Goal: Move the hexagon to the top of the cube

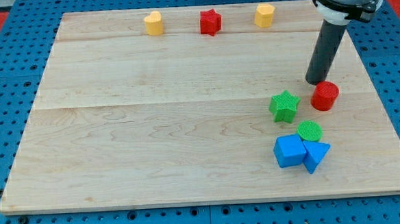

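Observation:
A yellow hexagon block [264, 15] sits near the board's top edge, right of centre. A blue cube [289, 150] lies at the lower right, touching a blue triangular block [317, 154] on its right and a green round block [309, 130] just above it. My tip [316, 82] rests on the board at the right side, just above and left of a red round block [325, 96], very close to it. The tip is far below the hexagon and well above the cube.
A green star [284, 106] lies left of the red round block, above the cube. A red star [210, 21] and another yellow block [154, 23] sit along the top edge. The wooden board [153, 128] lies on a blue pegboard.

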